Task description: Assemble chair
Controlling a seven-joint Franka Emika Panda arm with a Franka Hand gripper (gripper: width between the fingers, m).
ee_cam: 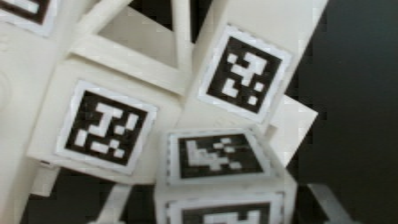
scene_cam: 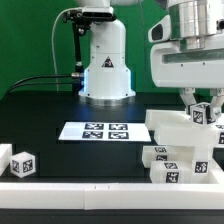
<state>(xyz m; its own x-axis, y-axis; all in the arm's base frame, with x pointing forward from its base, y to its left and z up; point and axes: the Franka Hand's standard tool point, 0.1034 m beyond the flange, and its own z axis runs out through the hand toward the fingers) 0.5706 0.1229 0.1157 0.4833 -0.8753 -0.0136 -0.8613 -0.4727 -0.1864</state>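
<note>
My gripper [scene_cam: 201, 100] hangs at the exterior view's right, shut on a small white tagged chair part [scene_cam: 203, 113], held just above the other chair parts. In the wrist view this part [ee_cam: 222, 180] fills the space between my fingers [ee_cam: 121, 203]. A flat white chair panel [scene_cam: 178, 124] lies below and beside it. Further white tagged chair parts [scene_cam: 175, 165] are clustered in front. The wrist view shows the large tagged panels [ee_cam: 107, 125] close behind the held part.
The marker board [scene_cam: 95, 131] lies at the table's middle, in front of the robot base [scene_cam: 105, 70]. A small white tagged cube [scene_cam: 22, 163] stands at the exterior view's left. A white rail [scene_cam: 90, 187] runs along the front edge.
</note>
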